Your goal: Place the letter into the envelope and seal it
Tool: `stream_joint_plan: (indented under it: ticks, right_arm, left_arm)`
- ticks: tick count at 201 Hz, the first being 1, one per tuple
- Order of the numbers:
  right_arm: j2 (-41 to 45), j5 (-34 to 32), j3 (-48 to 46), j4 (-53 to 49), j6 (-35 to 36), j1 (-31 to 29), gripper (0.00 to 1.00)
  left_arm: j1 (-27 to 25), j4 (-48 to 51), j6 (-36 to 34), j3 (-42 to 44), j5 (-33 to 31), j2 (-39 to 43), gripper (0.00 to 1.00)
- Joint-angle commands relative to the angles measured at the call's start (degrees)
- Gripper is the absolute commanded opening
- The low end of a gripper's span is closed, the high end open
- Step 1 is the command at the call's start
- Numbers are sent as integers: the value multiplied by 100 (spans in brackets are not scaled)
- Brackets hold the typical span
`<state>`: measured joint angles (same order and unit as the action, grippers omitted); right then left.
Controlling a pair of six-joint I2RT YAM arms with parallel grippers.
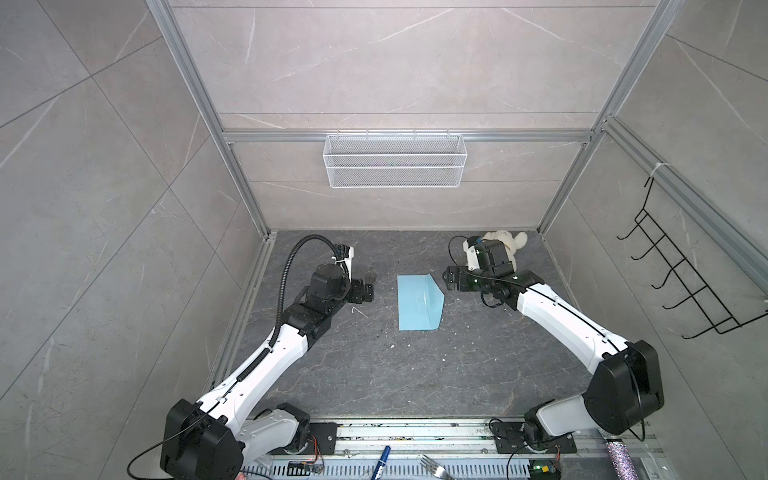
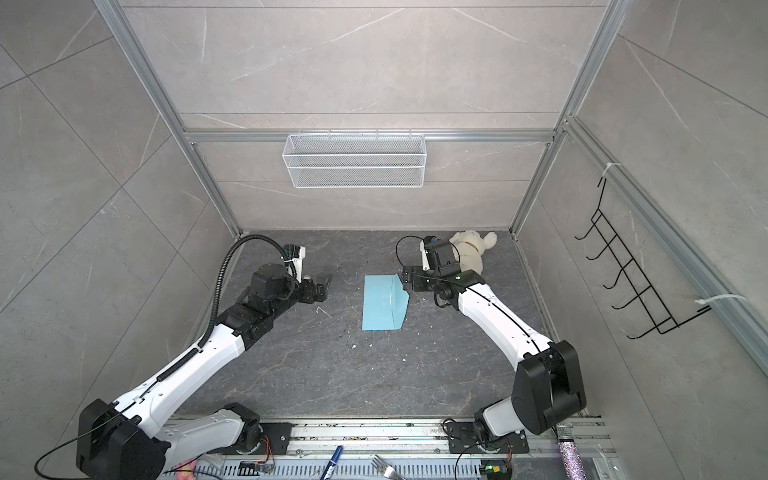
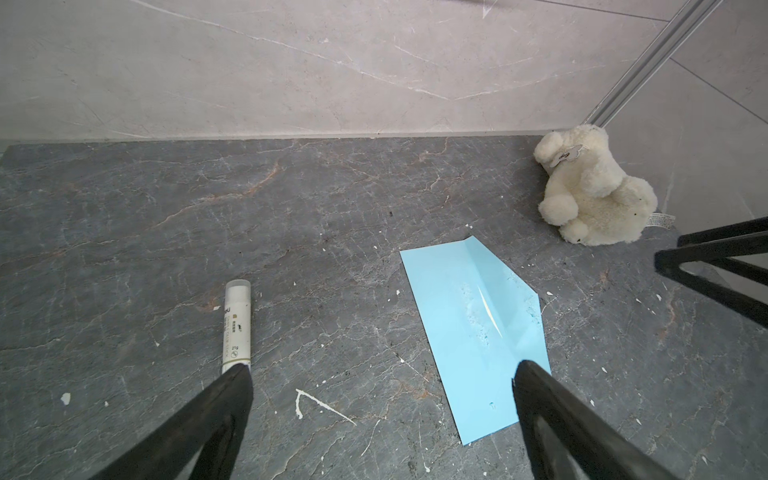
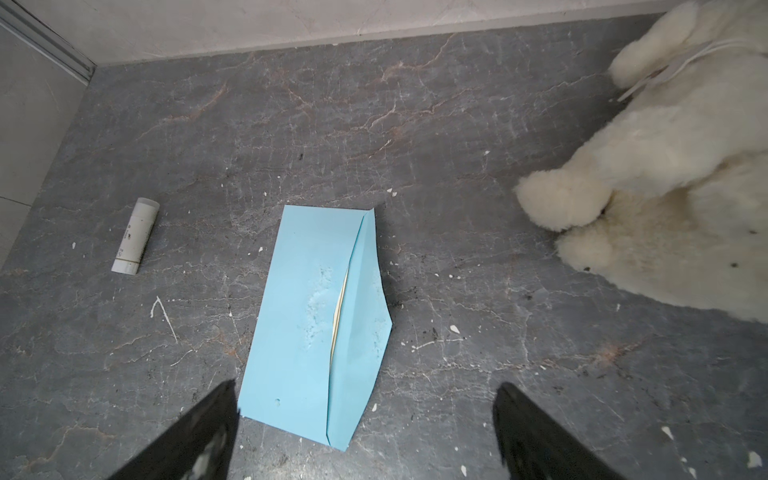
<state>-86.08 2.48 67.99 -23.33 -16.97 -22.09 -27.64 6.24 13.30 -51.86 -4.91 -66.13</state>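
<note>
the light blue envelope (image 1: 417, 303) lies flat on the dark table (image 1: 374, 374) between the two pincers, its flap spread toward the right one. a cream sliver of the letter (image 4: 338, 316) shows in its mouth. the right pincer (image 4: 365, 386) stands just beside the flap, jaws wide apart, gripping nothing. the left pincer (image 3: 382, 368), equally wide and empty, is farther off, a glue stick (image 3: 237, 324) by it.

left arm (image 1: 291, 347): white with chunky black joints (image 1: 195, 444), plus a ribbed black hose (image 1: 284, 278)
right arm (image 1: 561, 320): same white-and-black deal, just a skinny black wire (image 1: 449, 249) and a tiny green LED (image 2: 457, 275)
fingers (image 3: 216, 424): matte black, tapered, kinda scuffed
bases (image 1: 326, 436): flat black, orange leads (image 1: 316, 452) poking out
</note>
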Motion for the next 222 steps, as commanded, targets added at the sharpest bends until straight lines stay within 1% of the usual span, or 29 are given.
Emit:
stream_joint_plan:
  ticks: [1,21,43,72,112,172,215,222]
  right_arm:
    - [-437,321,247,-47,-104,34,96]
    - [-920,475,601,-146,-161,55,96]
    - [-1453,621,968,-216,-217,55,92]
    - [-2157,760,1482,-327,-239,54,81]
    - [-2990,745,2130,-558,-279,50,68]
    - [-3723,728,2716,-828,-334,50,57]
    - [-4025,709,2869,-936,-342,55,49]
    - [-4052,723,2872,-949,-357,55,46]
  left_arm:
    - [12,-81,47,-288,209,-22,99]
    - [13,-99,54,-249,266,-45,99]
    - [13,-132,108,-213,351,-76,99]
    - [11,-49,126,-236,447,-77,99]
    - [13,-29,155,-88,478,76,100]
    - [13,6,181,9,519,156,100]
    - [13,61,182,78,513,291,100]
    - [13,62,190,109,516,331,100]
